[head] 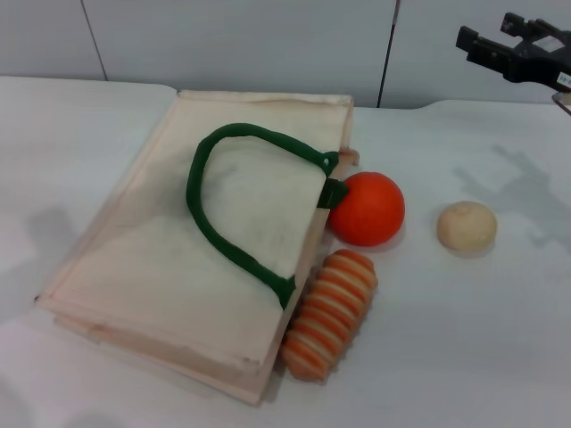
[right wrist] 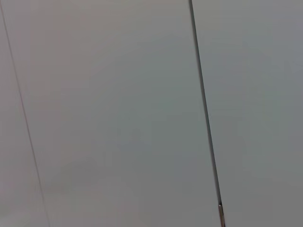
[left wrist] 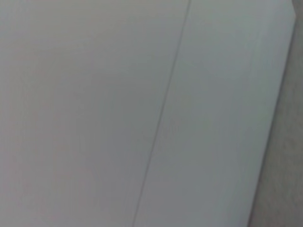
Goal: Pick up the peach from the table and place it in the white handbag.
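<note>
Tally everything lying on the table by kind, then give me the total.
Bags: 1, the white handbag
Balls: 2, the orange ball and the beige ball
Striped loaf-shaped items: 1, the striped loaf
Total: 4
No peach is in view. The right claw hangs above, uncounted.

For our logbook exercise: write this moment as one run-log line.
right pincer: raised, far right | left pincer: unseen | white handbag: flat on table | peach: not visible
</note>
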You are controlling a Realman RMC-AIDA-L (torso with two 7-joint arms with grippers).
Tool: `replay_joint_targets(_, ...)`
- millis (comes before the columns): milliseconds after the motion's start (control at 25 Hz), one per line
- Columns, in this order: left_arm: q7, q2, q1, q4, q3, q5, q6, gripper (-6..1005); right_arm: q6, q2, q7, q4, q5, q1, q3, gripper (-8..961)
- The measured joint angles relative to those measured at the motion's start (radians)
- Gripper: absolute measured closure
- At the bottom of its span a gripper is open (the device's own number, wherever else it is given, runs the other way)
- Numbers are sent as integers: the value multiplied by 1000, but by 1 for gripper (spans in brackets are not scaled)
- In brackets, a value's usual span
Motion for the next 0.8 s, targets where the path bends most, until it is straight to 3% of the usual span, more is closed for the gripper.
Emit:
replay_joint_targets(280,37,-50,76,78,-1,-234,-135,355,-3,3,-105,54,2,6,57,59)
replay_joint_targets(360,119,-54,90,106,-1,-245,-152,284,-2,3,-157,81,23,8,78,59)
replay_joint_targets(480,312,-84,118,157,-2,-302,-165,164,-2,2,-256,137,114,4,98,59)
replay_joint_targets(520,388,-100,129,172,-2,-343,-168,165,-2,2,-290,153,141,2,101,59)
replay_joint_targets(560,510,-131,150,193,-3,-409,-173,166,-3,2,-316,166,162,0,101,59)
replay_joint_targets(680,712,-166,182,251,-7,-519,-193,168,-22,3,-369,191,206,0,102,59)
replay_joint_targets(800,895,-164,213,409,-41,-613,-258,169,-40,5,-395,208,251,0,102,59)
